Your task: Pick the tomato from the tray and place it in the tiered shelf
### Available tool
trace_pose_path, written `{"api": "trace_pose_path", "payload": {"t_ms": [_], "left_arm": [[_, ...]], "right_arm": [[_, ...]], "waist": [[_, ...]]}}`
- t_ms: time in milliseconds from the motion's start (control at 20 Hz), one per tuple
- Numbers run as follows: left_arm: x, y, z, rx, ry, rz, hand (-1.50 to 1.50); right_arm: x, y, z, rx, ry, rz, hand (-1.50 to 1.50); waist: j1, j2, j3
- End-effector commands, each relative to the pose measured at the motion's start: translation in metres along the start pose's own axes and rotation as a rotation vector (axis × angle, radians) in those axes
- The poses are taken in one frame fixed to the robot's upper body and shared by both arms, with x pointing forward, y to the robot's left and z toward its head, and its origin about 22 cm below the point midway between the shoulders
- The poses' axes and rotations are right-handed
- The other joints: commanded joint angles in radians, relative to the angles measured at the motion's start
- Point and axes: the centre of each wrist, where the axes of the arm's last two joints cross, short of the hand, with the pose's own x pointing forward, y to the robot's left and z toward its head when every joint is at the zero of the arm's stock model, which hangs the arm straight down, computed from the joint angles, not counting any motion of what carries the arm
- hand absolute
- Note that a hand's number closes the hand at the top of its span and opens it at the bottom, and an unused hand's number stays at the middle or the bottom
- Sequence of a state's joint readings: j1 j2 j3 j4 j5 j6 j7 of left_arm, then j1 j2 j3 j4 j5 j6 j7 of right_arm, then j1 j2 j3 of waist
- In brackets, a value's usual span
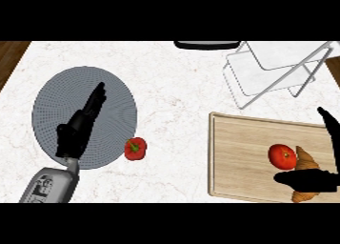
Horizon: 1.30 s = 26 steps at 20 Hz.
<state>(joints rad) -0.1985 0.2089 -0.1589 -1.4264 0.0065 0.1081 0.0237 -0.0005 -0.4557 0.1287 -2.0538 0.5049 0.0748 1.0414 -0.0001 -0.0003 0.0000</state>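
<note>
Right hand (333, 177) comes in at the lower right corner of the frame. It is spread wide, with the thumb stretched out to the left, the fingers running up the right edge, and nothing in its hold. It hovers over the near right part of the wooden tray (235, 157). The thumb lies across a croissant (307, 161), though from this angle I can't say whether it touches the pastry or only passes above it.

The tomato (282, 156) sits on the tray just above the thumb, in the gap between thumb and fingers. It touches the croissant's side and has not been lifted.

Over at the lower left, the left hand (77, 133) rests flat with straight fingers above a grey plate (53, 105), holding nothing. A red bell pepper (135, 148) lies on the marble counter (172, 86) just beside that plate's right rim.

Farther back, in the upper right, stands the white wire tiered shelf (278, 71), with nothing visible on its levels. It is well apart from the tomato.

By my reckoning the job has barely begun. The reach looks about made, but the closing of the fingers, the lift, the carry toward the upper right and the set-down are all left to do.
</note>
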Motion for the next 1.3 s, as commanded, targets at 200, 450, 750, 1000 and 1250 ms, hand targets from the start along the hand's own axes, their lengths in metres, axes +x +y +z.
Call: {"api": "trace_pose_path", "payload": {"t_ms": [200,450,750,1000,1250], "left_arm": [[-0.011,0.005,0.005,0.007,-0.001,-0.013,0.00],[0.004,0.008,-0.002,0.007,-0.002,-0.011,0.00],[0.000,0.011,0.014,0.004,0.002,-0.001,0.00],[0.002,0.002,-0.003,-0.007,0.001,0.011,0.00],[0.010,-0.016,0.000,-0.007,-0.019,0.000,0.00]], "right_arm": [[-0.001,0.013,-0.012,0.014,0.083,0.019,-1.50],[-0.026,0.028,-0.019,0.043,0.105,0.048,-1.50],[-0.034,0.033,-0.026,0.041,0.132,0.085,-1.50],[-0.021,0.045,-0.021,0.039,0.119,0.095,-1.50],[-0.022,0.040,-0.037,0.050,0.145,0.119,-1.50]], "waist": [[0.000,0.000,0.000],[-0.002,0.000,0.000],[0.000,0.000,0.000],[-0.002,0.000,0.000],[-0.001,0.000,0.000]]}}
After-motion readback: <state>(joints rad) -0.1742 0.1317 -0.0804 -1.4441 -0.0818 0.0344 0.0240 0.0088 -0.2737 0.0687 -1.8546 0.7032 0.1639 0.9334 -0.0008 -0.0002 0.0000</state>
